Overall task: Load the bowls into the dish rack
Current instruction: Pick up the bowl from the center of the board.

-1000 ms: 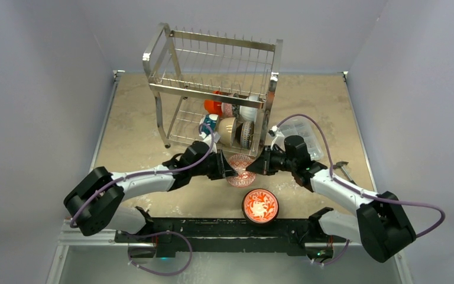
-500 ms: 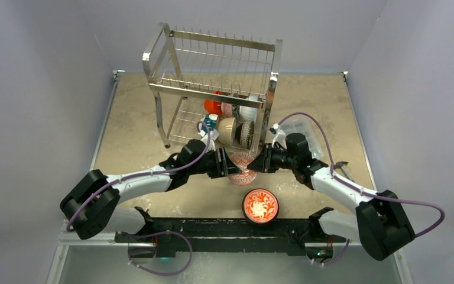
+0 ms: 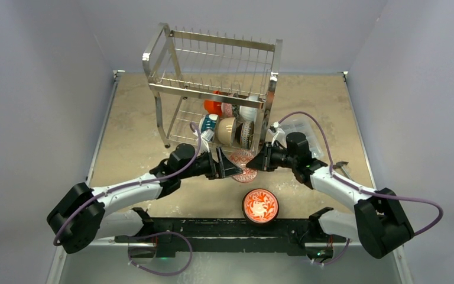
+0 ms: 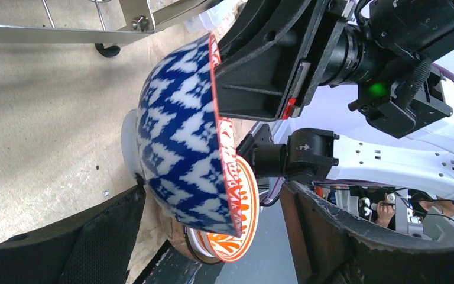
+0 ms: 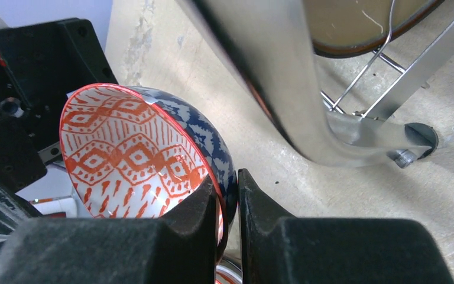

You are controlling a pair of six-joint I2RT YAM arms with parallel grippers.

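Our right jaws clamp the blue-patterned bowl [image 5: 124,160] on edge by its rim, probably to suit the dish rack [image 3: 210,94] slots; our left jaws stand apart.

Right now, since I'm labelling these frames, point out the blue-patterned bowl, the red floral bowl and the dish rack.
blue-patterned bowl [image 4: 183,136]: left wrist view, outer wall.
red floral bowl [image 3: 260,205]: top view, inside centre.
dish rack [image 3: 207,94]: top view, upper front rail.
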